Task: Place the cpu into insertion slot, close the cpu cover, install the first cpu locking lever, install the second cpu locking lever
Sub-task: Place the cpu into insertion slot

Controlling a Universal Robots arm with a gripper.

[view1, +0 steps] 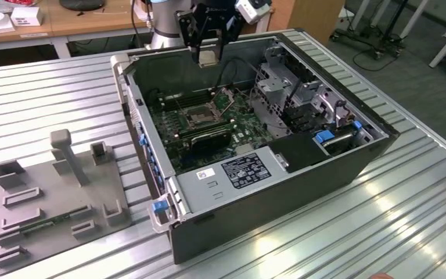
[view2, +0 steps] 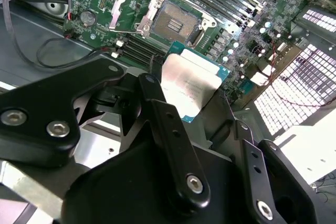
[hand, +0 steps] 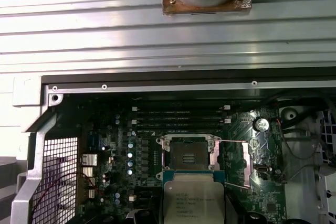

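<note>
cpu (view2: 189, 85) gripped in end effector (view1: 207, 55), held above open insertion slot (view2: 176, 22)

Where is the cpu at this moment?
In the exterior view the hand holds the cpu in the air over the case's far wall; the slot is empty.

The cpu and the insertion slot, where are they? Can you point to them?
cpu (view2: 190, 88): second wrist view, on its silvery metal top.
insertion slot (hand: 189, 157): first wrist view, on its dark middle.
</note>
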